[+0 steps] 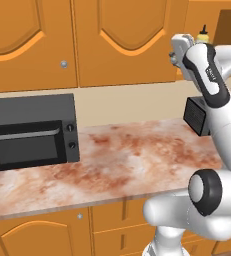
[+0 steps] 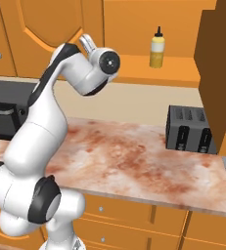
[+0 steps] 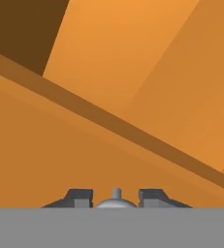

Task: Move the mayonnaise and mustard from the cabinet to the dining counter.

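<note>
Taking the toaster (image 2: 190, 129) as landmark: far to its left the microwave (image 2: 6, 114) is sitting on the marbled counter (image 2: 129, 161). The gripper (image 3: 116, 197) is pointing into the cabinet (image 2: 134, 29), fingers (image 3: 79, 197) parted around a silver knob (image 3: 116, 199), gripping nothing. The mustard (image 2: 157, 48) is standing on the shelf above the toaster.

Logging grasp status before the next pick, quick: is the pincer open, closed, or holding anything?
Pincer: open, fingertips apart, holding nothing; mustard stands on the cabinet shelf.
</note>
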Available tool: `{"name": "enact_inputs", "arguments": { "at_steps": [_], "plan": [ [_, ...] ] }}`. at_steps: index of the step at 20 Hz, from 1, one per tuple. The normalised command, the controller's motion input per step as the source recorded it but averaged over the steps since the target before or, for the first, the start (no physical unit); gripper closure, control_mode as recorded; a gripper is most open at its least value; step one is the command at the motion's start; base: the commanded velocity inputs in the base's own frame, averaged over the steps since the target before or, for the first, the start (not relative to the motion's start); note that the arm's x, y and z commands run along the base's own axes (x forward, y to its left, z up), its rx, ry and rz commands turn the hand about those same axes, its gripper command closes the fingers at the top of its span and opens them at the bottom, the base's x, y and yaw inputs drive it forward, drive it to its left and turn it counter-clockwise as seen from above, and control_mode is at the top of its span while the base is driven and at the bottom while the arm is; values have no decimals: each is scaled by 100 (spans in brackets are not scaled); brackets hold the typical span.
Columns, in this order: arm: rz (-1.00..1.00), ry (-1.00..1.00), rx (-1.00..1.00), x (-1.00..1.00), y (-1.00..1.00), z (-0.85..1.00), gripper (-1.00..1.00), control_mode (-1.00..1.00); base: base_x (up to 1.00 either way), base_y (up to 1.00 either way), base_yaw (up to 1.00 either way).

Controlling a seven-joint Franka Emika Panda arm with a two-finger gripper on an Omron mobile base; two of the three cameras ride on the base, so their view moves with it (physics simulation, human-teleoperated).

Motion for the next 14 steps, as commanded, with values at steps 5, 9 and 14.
{"name": "enact_inputs", "arguments": {
  "at_steps": [5, 9, 14],
  "plan": [
    [0, 0, 0, 13, 45, 0, 100, -100, 0, 0, 0],
    [0, -4, 0, -38, 28, 0, 100, -100, 0, 0, 0],
    [0, -18, 0, -100, 0, 0, 100, -100, 0, 0, 0]
  ]
}}
